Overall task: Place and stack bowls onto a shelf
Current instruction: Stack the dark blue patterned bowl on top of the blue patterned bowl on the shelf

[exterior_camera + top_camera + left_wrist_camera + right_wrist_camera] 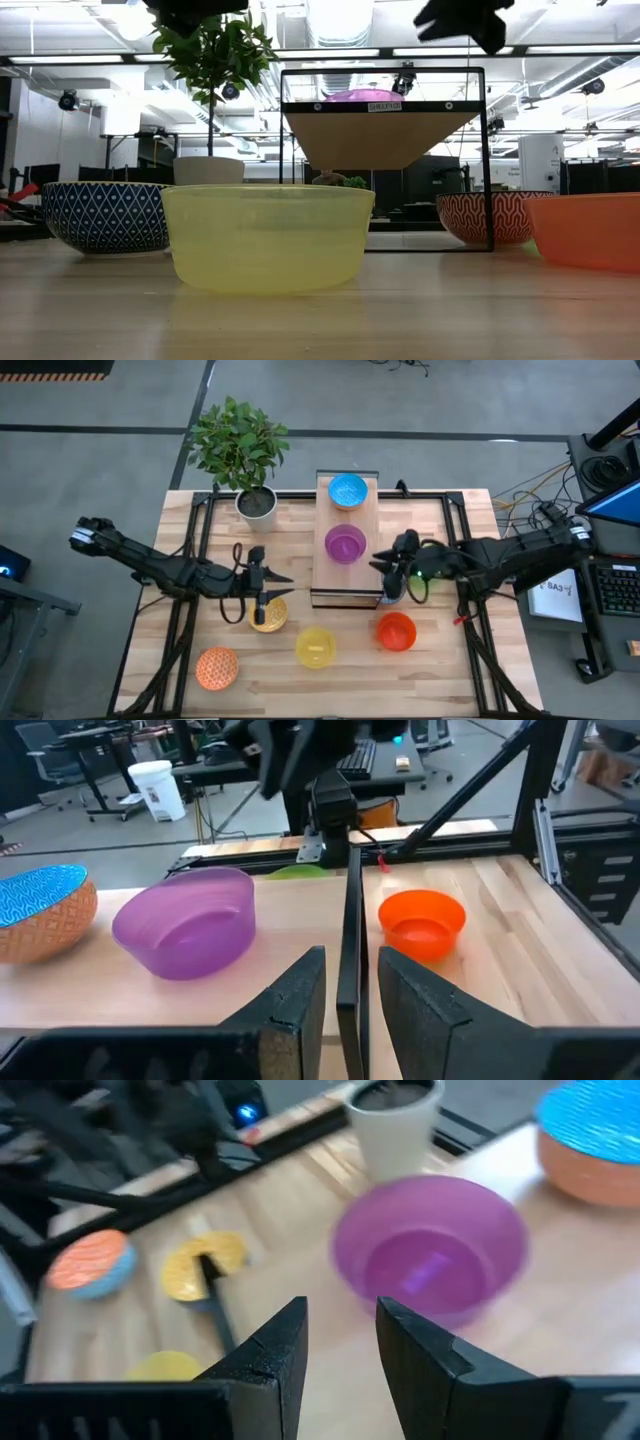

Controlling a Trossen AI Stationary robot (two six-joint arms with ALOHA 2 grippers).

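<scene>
The shelf [330, 575] stands raised on a thin dark frame at the table's middle. On it rest a light blue bowl [348, 490] and a purple bowl [345, 543]. On the table sit an amber bowl [267, 613], a yellow bowl [315, 646], an orange bowl [395, 631] and an orange-and-blue patterned bowl [217, 667]. A pale green bowl [394, 590] sits by the shelf's right near corner. My left gripper [288, 585] hovers open, left of the shelf, above the amber bowl. My right gripper [380, 563] hovers open over the shelf's right edge, beside the purple bowl [430, 1260].
A potted plant in a white pot [256, 503] stands at the table's far left, beside the shelf. The shelf's dark frame post [348, 920] stands just beyond my left fingers. Bare tabletop lies at the near edge and far right.
</scene>
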